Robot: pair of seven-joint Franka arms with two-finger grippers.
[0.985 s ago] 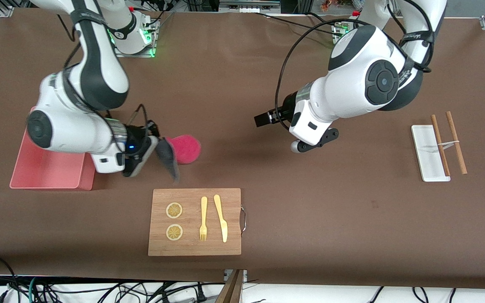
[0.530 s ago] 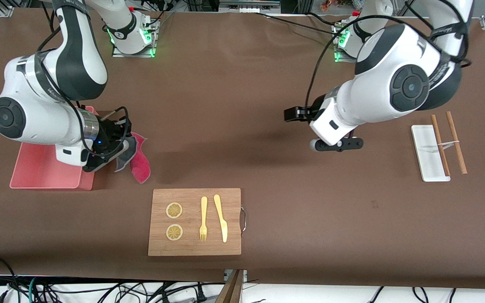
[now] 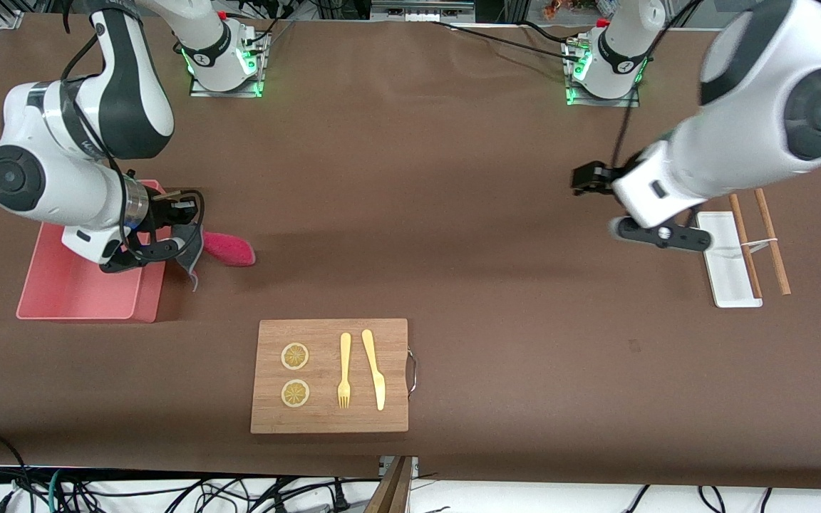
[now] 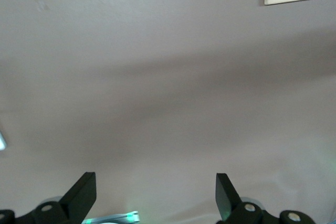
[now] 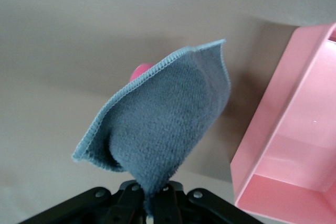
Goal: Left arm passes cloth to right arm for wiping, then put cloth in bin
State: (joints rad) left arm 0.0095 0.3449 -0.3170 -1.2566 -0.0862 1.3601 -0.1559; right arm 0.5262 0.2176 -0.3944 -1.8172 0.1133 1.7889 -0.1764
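**Cloth held at the rim of the bin**

On the brown table (image 3: 453,214) I see the right gripper (image 3: 168,249) clamped on the cloth (image 3: 221,249), which trails away from the bin (image 3: 75,292) toward the table's middle. The bin sits just beside it, under my wrist. The left gripper (image 3: 656,235), spread and empty, waits over bare table beside the white tray (image 3: 727,285). The pinch point is probably at the cloth's edge; the fingers hide it.

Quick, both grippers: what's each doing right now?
Left gripper: open, empty, over bare table.
Right gripper: shut on the cloth, beside the bin.
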